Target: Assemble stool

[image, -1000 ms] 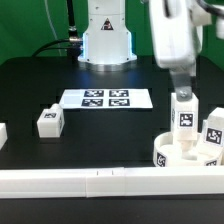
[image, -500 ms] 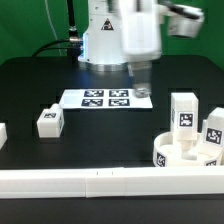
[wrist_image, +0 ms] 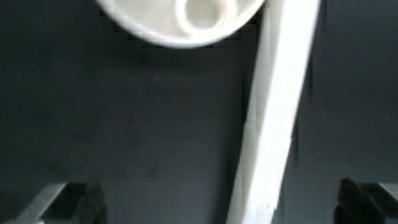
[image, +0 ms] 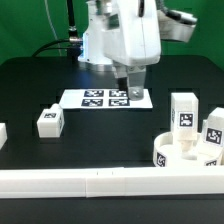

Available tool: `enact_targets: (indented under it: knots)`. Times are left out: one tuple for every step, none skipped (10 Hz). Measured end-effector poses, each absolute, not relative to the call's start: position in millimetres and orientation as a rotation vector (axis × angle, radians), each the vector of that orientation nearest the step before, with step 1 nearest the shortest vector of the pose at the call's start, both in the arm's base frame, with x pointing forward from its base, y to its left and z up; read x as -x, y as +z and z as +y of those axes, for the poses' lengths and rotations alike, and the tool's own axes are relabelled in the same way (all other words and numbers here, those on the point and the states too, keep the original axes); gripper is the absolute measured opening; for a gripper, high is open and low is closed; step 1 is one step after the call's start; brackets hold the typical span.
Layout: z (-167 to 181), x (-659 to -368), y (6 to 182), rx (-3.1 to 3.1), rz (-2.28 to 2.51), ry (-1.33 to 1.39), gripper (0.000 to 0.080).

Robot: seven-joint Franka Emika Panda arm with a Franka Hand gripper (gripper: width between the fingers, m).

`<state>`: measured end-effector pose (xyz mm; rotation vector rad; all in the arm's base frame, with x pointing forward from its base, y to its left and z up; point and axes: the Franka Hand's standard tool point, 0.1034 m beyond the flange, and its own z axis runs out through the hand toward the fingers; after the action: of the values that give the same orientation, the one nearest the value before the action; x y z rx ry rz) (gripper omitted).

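The round white stool disc (image: 183, 155) lies at the front on the exterior view's right. Two tagged white legs (image: 183, 112) (image: 214, 130) stand upright on it. A third tagged leg (image: 48, 121) lies alone on the table at the exterior view's left. My gripper (image: 133, 92) hangs over bare table in front of the marker board (image: 104, 98), away from all the legs. In the wrist view the gripper (wrist_image: 214, 205) is open and empty, with dark fingertips (wrist_image: 63, 203) far apart. That view also shows part of the disc (wrist_image: 169, 25) with a socket hole.
Long white rail bars (image: 100, 181) run along the table's front edge, and one crosses the wrist view (wrist_image: 276, 110). A small white part (image: 3, 133) sits at the exterior view's far left edge. The robot base (image: 105, 45) stands behind the marker board.
The gripper has left the leg standing on the disc. It has moved to the exterior view's left, over bare table in front of the marker board, at about the same height.
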<state>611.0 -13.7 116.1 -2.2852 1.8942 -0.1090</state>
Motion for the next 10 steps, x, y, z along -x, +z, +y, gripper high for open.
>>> enact_targets:
  knots:
    - [-29,-610,116.7,2.372,1.810,-0.127,0.0649]
    - [-28,-610,116.7,2.371,1.809,-0.130,0.0649]
    - [-28,-610,116.5,2.405,1.768,-0.134,0.0649]
    - [-29,-610,116.6,2.504,1.634,-0.149,0.0649]
    - [-29,-610,116.6,2.534,1.592,-0.153,0.0649]
    - [-34,-608,115.6,2.758,1.316,-0.161,0.0649]
    - [-42,-607,115.5,2.923,1.020,-0.172,0.0649]
    - [-44,-606,115.5,2.964,0.927,-0.174,0.0649]
    - [-44,-607,115.6,2.991,0.847,-0.180,0.0649]
    - [-44,-607,115.5,3.019,0.762,-0.181,0.0649]
